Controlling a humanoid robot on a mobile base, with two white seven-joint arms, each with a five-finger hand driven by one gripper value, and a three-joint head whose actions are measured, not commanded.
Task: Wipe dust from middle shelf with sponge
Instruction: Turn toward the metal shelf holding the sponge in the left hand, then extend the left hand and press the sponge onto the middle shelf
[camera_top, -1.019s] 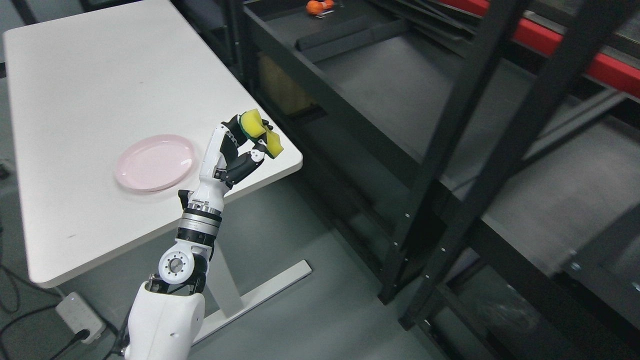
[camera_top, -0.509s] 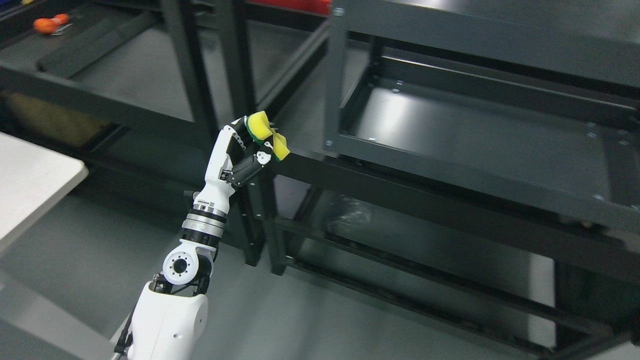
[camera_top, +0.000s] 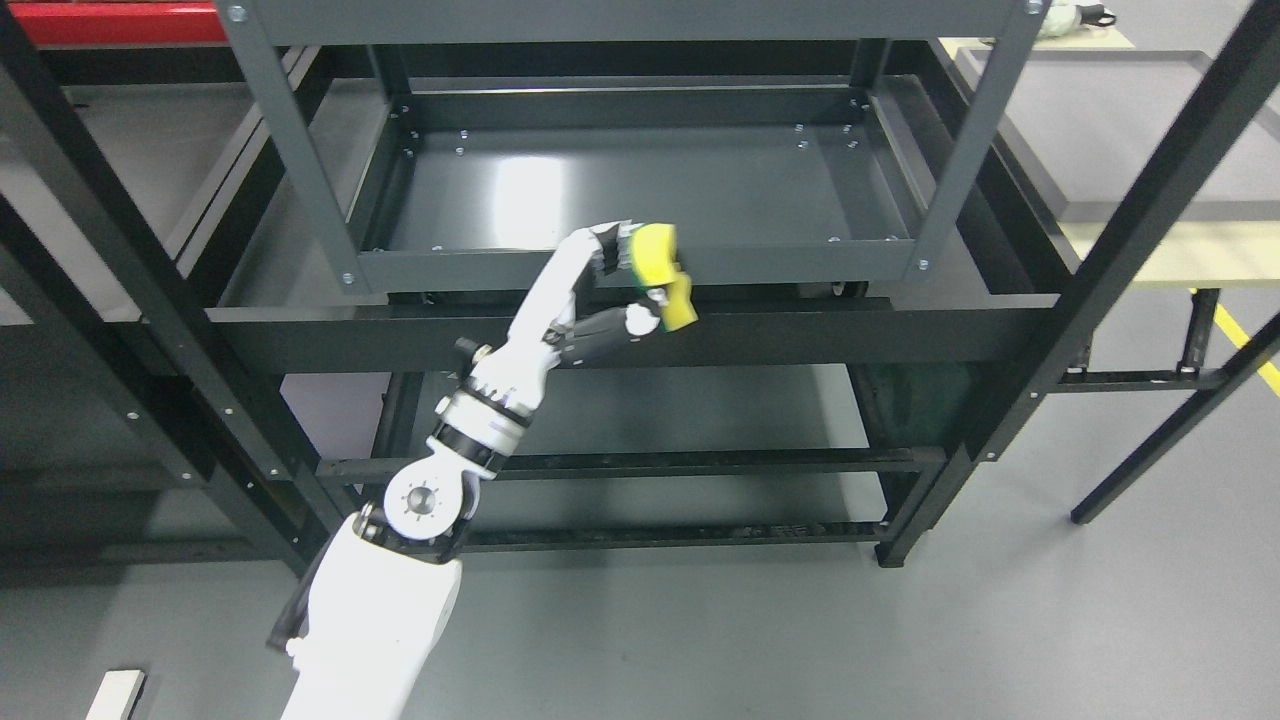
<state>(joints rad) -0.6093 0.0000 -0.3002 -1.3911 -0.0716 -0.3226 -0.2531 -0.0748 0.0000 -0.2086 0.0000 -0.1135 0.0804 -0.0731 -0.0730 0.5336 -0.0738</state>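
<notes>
A dark metal shelf rack (camera_top: 640, 268) on a grey floor fills the view, and the left hand (camera_top: 610, 295) pinches a folded yellow sponge (camera_top: 664, 275) in front of the middle shelf's front rim.

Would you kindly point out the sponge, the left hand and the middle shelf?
sponge (camera_top: 662, 262), head view, on its yellow face.
left hand (camera_top: 600, 300), head view, on the palm.
middle shelf (camera_top: 640, 190), head view, on its bare tray floor.

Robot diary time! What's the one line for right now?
left hand: holds sponge | place: front of shelf | wiping: not begun
</notes>
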